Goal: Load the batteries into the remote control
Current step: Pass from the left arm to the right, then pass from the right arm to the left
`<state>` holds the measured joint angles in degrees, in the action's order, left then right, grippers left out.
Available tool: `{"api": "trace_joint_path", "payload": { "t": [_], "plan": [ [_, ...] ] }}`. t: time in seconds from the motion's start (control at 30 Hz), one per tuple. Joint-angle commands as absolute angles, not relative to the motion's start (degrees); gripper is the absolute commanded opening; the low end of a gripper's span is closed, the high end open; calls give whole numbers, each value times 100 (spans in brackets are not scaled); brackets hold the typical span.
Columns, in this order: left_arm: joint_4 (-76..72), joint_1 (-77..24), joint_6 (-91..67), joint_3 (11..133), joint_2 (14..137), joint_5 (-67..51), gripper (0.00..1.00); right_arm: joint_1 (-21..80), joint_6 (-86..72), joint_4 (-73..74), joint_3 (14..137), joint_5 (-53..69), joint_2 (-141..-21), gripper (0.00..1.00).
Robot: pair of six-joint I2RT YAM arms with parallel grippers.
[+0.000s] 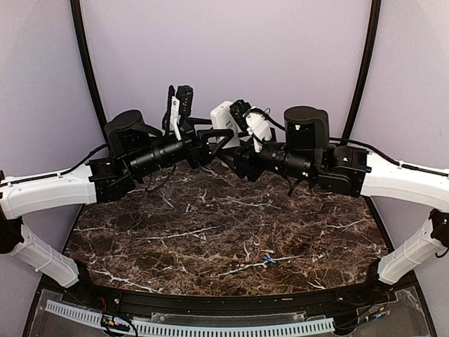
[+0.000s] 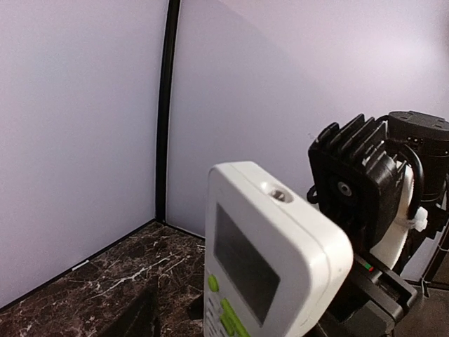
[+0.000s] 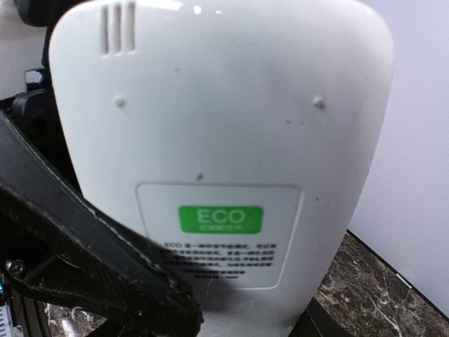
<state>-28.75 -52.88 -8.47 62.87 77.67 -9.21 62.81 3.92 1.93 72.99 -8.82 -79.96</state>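
I'm seeing the remote control (image 1: 223, 116) hanging aloft at upper centre, between left gripper (image 1: 214, 137) and right gripper (image 1: 238, 144); the right one is clamping it. It's looking light, rigid and slick-shelled, so I'm favouring its side edges.

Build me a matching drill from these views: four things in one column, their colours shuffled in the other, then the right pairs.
Things:
1. remote control
2. ECO sticker
3. small scrap on the tabletop
4. tabletop

Colours:
A. blue
B. dark brown with white veins
C. white
D. green

Pairs: 1-C, 2-D, 3-A, 4-B
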Motion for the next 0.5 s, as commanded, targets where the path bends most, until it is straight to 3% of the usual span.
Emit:
{"api": "trace_joint_path", "payload": {
  "t": [0.0,0.03,0.07,0.2,0.3,0.37,0.47],
  "plan": [
    [-2557,-5277,-953,6502,7800,-538,45,6403,625,133,7600,-1392,-8070,2],
    [-2555,-5280,-982,6498,7804,-480,39,6403,638,146,7621,-1385,-8093,2],
    [-2574,-5279,-1045,6472,7804,-464,27,6401,649,149,7634,-1363,-8110,2],
    [-2704,-5280,-1190,6393,7785,-559,2,6412,699,86,7593,-1228,-8097,2],
    [-2935,-5282,-1309,6288,7722,-718,0,6407,714,27,7478,-1180,-7975,7],
    [-3055,-5281,-1358,6203,7660,-750,0,6403,719,-97,7347,-1156,-7819,32],
    [-3152,-5278,-1379,6114,7566,-721,0,6237,649,-219,7010,-687,-7380,79]
  ]
}}
